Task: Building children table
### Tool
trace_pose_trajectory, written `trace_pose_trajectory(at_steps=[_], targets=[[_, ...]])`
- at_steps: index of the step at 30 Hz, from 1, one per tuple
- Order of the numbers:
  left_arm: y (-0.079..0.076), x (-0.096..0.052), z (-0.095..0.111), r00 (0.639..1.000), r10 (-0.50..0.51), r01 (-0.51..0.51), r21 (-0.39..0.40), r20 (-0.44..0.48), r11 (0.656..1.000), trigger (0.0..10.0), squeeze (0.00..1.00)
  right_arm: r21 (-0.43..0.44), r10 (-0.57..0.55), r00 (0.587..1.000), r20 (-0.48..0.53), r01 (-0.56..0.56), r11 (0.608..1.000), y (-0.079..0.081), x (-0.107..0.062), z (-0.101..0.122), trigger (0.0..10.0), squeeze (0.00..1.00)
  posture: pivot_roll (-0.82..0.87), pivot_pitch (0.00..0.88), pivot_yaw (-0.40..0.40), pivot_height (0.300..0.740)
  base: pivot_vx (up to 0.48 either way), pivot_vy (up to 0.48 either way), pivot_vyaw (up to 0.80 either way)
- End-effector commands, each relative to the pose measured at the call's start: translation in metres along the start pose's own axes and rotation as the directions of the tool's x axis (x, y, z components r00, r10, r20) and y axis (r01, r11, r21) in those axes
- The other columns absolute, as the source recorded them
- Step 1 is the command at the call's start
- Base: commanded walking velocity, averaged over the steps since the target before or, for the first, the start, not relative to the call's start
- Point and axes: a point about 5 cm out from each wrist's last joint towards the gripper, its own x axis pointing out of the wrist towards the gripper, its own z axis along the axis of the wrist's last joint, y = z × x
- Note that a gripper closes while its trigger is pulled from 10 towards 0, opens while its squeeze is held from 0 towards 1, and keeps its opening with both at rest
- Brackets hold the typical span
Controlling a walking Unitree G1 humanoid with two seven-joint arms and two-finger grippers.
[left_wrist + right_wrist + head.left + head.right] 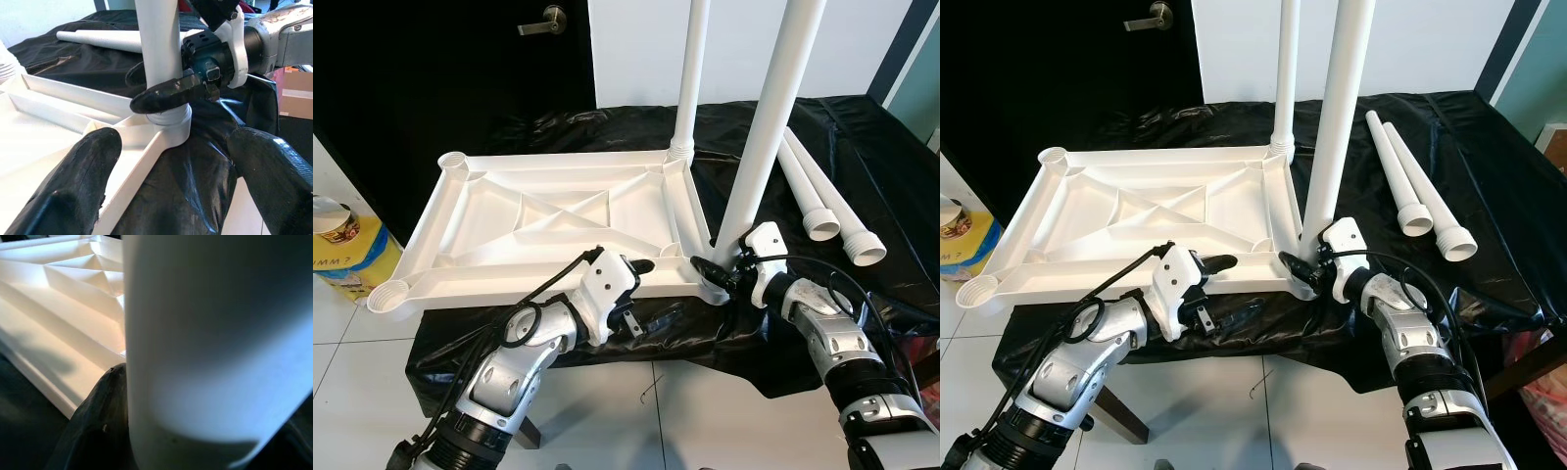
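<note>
Two legs stand in the tabletop (538,220); right gripper (715,271) clamps the near leg (759,147) low at lower centre. Left gripper (641,266) gapes. Light, stiff, slick plastic.

Pretty much everything here is white on black. The upturned table frame (548,220) mid-frame is plain white plastic, same as the upright legs (769,117) and the two loose legs (818,191) at right. The tabletop cover (862,157) is glossy black sheeting. Both arms are silver with black fingers (168,93) and white wrist housings (607,279). Door (431,69) upper left is black with a metal handle, floor tiles (352,362) white, and a yellow box (347,259) sits at far left.
</note>
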Motion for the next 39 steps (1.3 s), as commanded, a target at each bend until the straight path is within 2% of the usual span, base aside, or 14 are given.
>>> trace_pose_trajectory(at_steps=[1,5,6,7,8,14,16,19,22,25,36,37,38,39], targets=[[0.003,-0.001,0.000,1.000,-0.004,0.004,0.008,-0.007,1.000,10.0,0.00,0.003,-0.089,0.992,-0.084,0.090,0.996,-0.005,-0.006,-0.017,0.0,0.00,-0.02,0.020,-0.008,0.740,0.000,0.000,0.00],[0.002,-0.002,0.001,1.000,-0.012,0.012,0.011,-0.004,1.000,10.0,0.00,0.002,-0.121,0.988,-0.093,0.122,0.993,-0.006,-0.006,-0.020,0.0,0.00,-0.02,0.020,-0.008,0.740,0.000,0.000,0.00],[0.003,-0.003,-0.002,1.000,-0.005,0.005,0.009,-0.015,1.000,10.0,0.00,0.026,-0.155,0.984,-0.087,0.158,0.987,-0.002,-0.006,-0.022,3.6,0.00,-0.03,0.026,-0.006,0.740,0.000,0.000,0.00],[0.003,-0.003,-0.002,1.000,-0.005,0.005,0.009,-0.015,1.000,10.0,0.00,0.026,-0.155,0.984,-0.087,0.158,0.987,-0.002,-0.006,-0.022,3.6,0.00,-0.03,0.026,-0.006,0.740,0.000,0.000,0.00],[0.006,-0.003,-0.005,0.999,0.017,-0.017,0.003,-0.035,1.000,10.0,0.00,0.050,-0.198,0.976,-0.087,0.203,0.978,0.003,-0.006,-0.024,10.0,0.00,-0.03,0.030,-0.005,0.740,0.000,0.000,0.00],[0.012,-0.004,-0.010,0.995,0.067,-0.067,0.003,-0.068,0.998,10.0,0.00,0.104,-0.291,0.952,-0.100,0.301,0.948,0.007,-0.007,-0.028,10.0,0.00,-0.03,0.034,-0.001,0.740,0.000,0.000,0.00],[0.019,-0.006,-0.015,0.988,0.115,-0.115,0.004,-0.105,0.993,10.0,0.00,0.133,-0.372,0.921,-0.117,0.385,0.913,0.012,-0.008,-0.031,10.0,0.00,-0.03,0.039,0.004,0.740,0.000,0.000,0.00],[0.047,-0.013,-0.031,0.934,0.292,-0.295,0.014,-0.207,0.955,10.0,0.00,0.191,-0.554,0.819,-0.151,0.574,0.796,0.027,-0.007,-0.032,10.0,0.00,-0.03,0.038,0.007,0.740,0.000,0.000,0.00],[0.051,-0.014,-0.033,0.921,0.322,-0.327,0.015,-0.220,0.945,10.0,0.00,0.200,-0.579,0.800,-0.155,0.599,0.775,0.029,-0.007,-0.032,10.0,0.00,-0.03,0.038,0.007,0.740,0.000,0.000,0.00],[0.063,-0.020,-0.036,0.880,0.406,-0.408,0.046,-0.246,0.912,10.0,0.00,0.220,-0.646,0.748,-0.154,0.663,0.715,0.035,-0.004,-0.028,10.0,0.00,-0.02,0.035,0.006,0.740,0.000,0.000,0.00],[0.074,-0.026,-0.033,0.862,0.443,-0.441,0.066,-0.245,0.895,10.0,0.00,0.225,-0.655,0.746,-0.118,0.663,0.715,0.045,0.000,-0.018,10.0,0.00,-0.02,0.020,0.012,0.740,0.000,0.000,0.00],[0.076,-0.027,-0.032,0.861,0.448,-0.445,0.071,-0.242,0.893,10.0,0.00,0.231,-0.652,0.750,-0.109,0.657,0.717,0.046,0.000,-0.016,10.0,0.46,-0.02,0.020,0.012,0.740,0.000,0.000,0.00],[0.076,-0.027,-0.032,0.861,0.448,-0.445,0.071,-0.242,0.893,10.0,0.00,0.231,-0.652,0.750,-0.109,0.657,0.717,0.046,0.000,-0.016,10.0,0.46,-0.02,0.020,0.012,0.740,0.000,0.000,0.00],[0.079,-0.027,-0.031,0.858,0.455,-0.451,0.076,-0.237,0.889,10.0,0.00,0.235,-0.652,0.752,-0.095,0.654,0.719,0.047,-0.001,-0.013,10.0,1.00,-0.03,0.019,0.012,0.740,0.000,0.000,0.00]])
